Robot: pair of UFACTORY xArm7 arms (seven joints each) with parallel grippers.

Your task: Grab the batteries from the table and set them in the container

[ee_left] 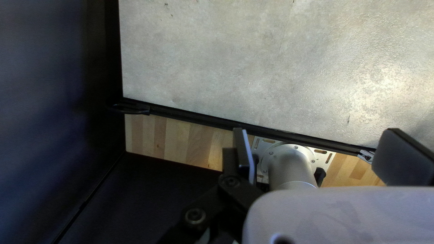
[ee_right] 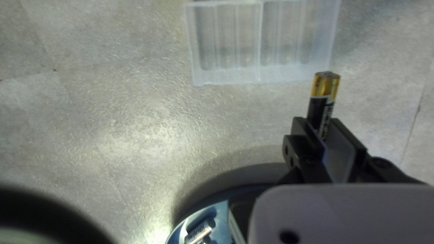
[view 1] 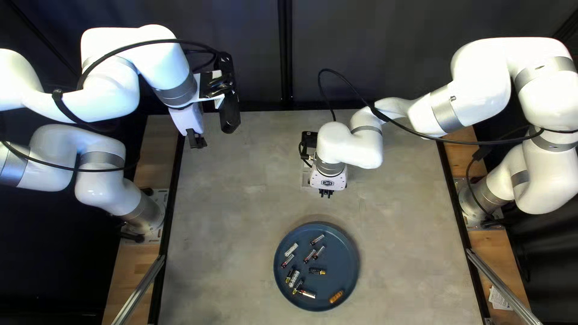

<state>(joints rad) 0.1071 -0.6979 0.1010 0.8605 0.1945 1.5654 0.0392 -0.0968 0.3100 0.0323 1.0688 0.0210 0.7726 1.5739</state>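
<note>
My left gripper (view 1: 195,139) hangs over the table's far left corner; in the left wrist view the left gripper (ee_left: 318,135) stands open, nothing between its fingers. My right gripper (view 1: 326,193) is above mid-table, beyond the round blue plate (view 1: 346,256). Seen from the right wrist, the right gripper (ee_right: 319,123) is shut on a black battery with a gold end (ee_right: 324,86), which sticks out past the fingertips. Ahead of it lies the clear slotted container (ee_right: 260,45), mostly hidden by the arm in the top left view. Several batteries, one orange (view 1: 336,297), lie on the plate.
Metal rails (view 1: 139,290) run along the table's left and right sides near the front. Black edging (ee_left: 194,117) borders the table beside my left arm's base (ee_left: 291,167). A cable (view 1: 415,128) loops over my right arm.
</note>
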